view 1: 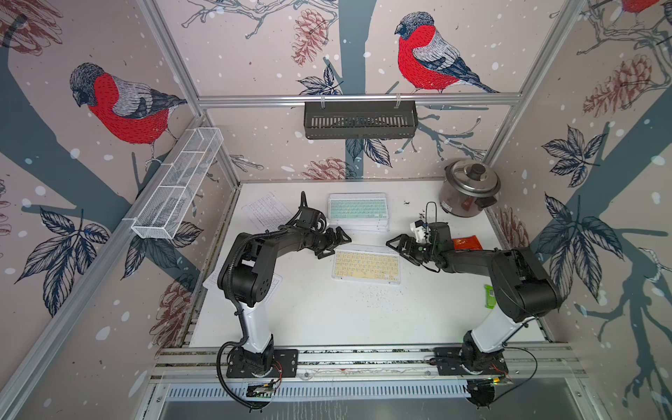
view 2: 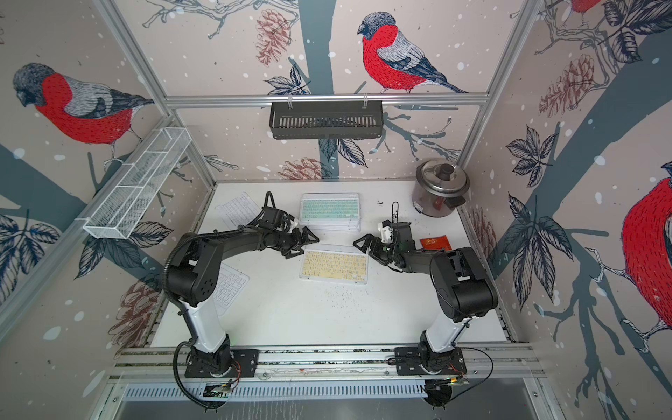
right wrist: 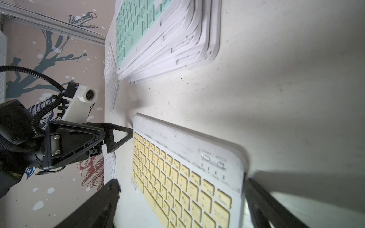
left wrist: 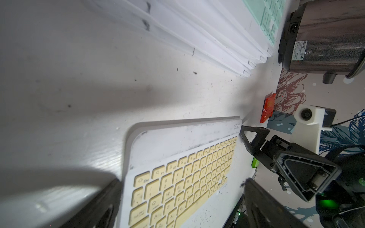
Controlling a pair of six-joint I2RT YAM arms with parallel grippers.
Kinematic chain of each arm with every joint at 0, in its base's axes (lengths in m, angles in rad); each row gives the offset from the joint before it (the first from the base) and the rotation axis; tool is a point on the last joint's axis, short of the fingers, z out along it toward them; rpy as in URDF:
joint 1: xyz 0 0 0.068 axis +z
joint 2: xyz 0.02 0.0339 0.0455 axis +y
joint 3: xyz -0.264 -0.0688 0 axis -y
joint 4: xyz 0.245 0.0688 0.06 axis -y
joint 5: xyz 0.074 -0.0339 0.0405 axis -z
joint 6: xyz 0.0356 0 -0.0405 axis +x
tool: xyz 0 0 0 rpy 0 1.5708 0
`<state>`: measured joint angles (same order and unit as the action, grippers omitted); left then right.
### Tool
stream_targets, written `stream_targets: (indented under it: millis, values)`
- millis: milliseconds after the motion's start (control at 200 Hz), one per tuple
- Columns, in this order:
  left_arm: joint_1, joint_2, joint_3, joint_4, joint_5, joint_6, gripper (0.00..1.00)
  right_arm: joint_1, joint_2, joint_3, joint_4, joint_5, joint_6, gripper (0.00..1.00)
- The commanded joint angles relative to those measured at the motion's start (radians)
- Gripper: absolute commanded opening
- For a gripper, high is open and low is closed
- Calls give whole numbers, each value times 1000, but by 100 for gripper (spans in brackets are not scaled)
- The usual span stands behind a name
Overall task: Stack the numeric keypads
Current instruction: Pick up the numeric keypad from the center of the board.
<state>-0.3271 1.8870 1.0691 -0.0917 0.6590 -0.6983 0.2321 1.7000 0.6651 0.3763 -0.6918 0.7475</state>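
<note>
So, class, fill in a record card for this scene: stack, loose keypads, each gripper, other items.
Stack: pile of keypads at the back, mint-green keypad on top.
Loose keypads: yellow keypad mid-table; white keypad back left; second white keypad at left edge.
Left gripper: open, empty, beside the yellow keypad.
Right gripper: open, empty, opposite side.
Other items: rice cooker, orange packet, green packet.

2 arms bent at the elbow, forearms angled inward toward the middle, wrists low. The left pincer (view 1: 336, 244) and the right pincer (view 1: 399, 251) face each other, well apart. Jaws of each spread wide, gripping nothing.
</note>
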Motion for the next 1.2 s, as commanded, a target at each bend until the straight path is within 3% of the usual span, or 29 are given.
stream_targets:
  millis: [0,1196]
  values:
    - [0,15,-7,-76,-47,17,96,-6,25,-14,-20,-10,27,100]
    - [5,25,-17,-74,-49,21,97,-100,146,-77,196,-33,96,100]
